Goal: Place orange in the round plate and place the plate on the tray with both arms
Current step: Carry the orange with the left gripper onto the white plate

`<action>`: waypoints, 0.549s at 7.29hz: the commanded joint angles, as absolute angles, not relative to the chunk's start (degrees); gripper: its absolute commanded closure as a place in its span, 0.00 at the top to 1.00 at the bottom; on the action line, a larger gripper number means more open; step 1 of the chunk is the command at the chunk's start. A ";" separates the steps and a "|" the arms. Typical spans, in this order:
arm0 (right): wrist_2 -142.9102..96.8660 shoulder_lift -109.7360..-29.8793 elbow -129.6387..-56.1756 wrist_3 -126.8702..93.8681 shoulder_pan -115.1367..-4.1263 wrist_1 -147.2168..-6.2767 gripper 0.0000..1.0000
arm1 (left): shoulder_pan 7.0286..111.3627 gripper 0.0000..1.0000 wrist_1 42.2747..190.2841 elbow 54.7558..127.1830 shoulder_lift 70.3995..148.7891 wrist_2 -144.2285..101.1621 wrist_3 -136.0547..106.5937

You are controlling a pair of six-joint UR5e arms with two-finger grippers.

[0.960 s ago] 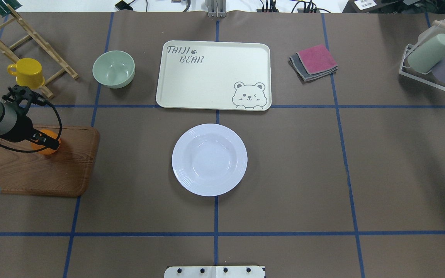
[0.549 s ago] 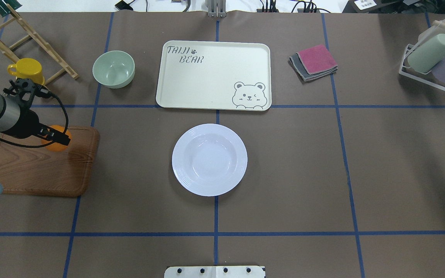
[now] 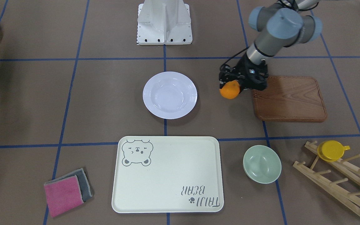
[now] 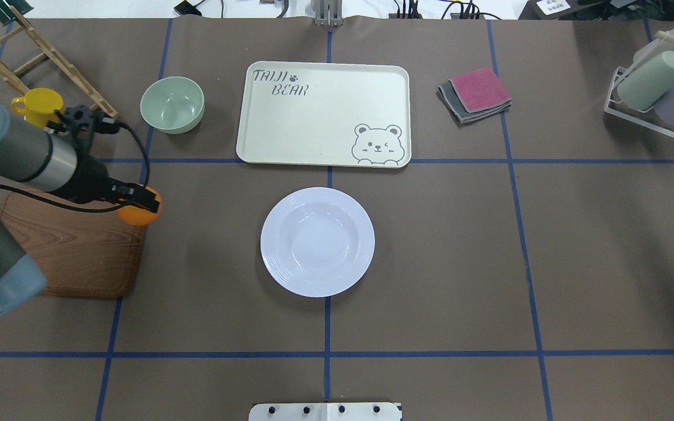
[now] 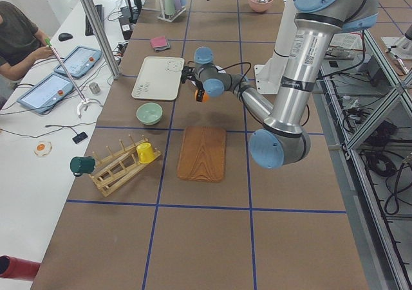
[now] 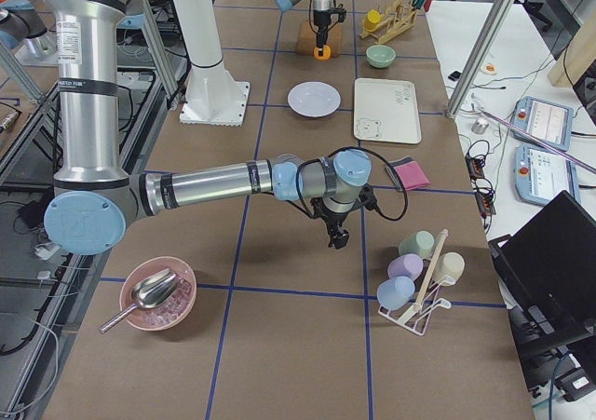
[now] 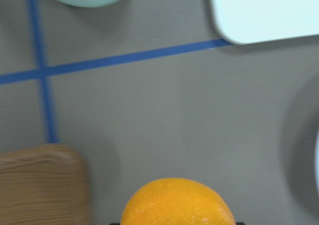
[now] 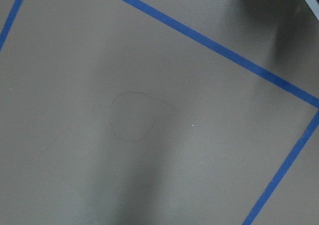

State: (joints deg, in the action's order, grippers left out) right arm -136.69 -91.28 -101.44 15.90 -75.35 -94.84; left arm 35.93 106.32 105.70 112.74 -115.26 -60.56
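My left gripper (image 4: 145, 204) is shut on the orange (image 4: 138, 217) and holds it in the air just past the right edge of the wooden board (image 4: 74, 251). The front-facing view shows the orange (image 3: 229, 91) under the black fingers, apart from the plate. It fills the bottom of the left wrist view (image 7: 177, 202). The white round plate (image 4: 317, 241) sits empty at the table's centre. The cream tray (image 4: 322, 114) lies behind it, also empty. My right gripper (image 6: 335, 238) shows in the exterior right view, low over bare table; I cannot tell whether it is open or shut.
A pale-green bowl (image 4: 172, 104) stands left of the tray. A yellow cup (image 4: 37, 107) hangs on a wooden rack (image 4: 50, 52) at the far left. Folded cloths (image 4: 474, 93) lie right of the tray, and a cup rack (image 4: 659, 88) stands at the far right.
My left gripper has risen and carried the orange to the right, off the wooden board and toward the plate. Nothing else has moved.
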 commanded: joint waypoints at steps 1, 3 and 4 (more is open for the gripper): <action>-136.84 -91.05 -101.51 15.65 -74.36 -94.83 1.00 | 27.28 0.00 89.62 104.86 126.95 -105.42 -64.41; -137.02 -91.05 -101.69 15.21 -74.18 -94.83 1.00 | 26.28 0.00 89.47 95.33 135.30 -103.55 -66.27; -137.02 -91.05 -101.69 15.03 -74.18 -94.83 1.00 | 24.28 0.00 89.99 89.97 137.70 -100.49 -66.18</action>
State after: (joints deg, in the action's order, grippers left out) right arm -136.99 -91.06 -101.65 15.30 -74.24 -94.83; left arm 26.18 90.01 96.44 133.56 -103.53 -65.90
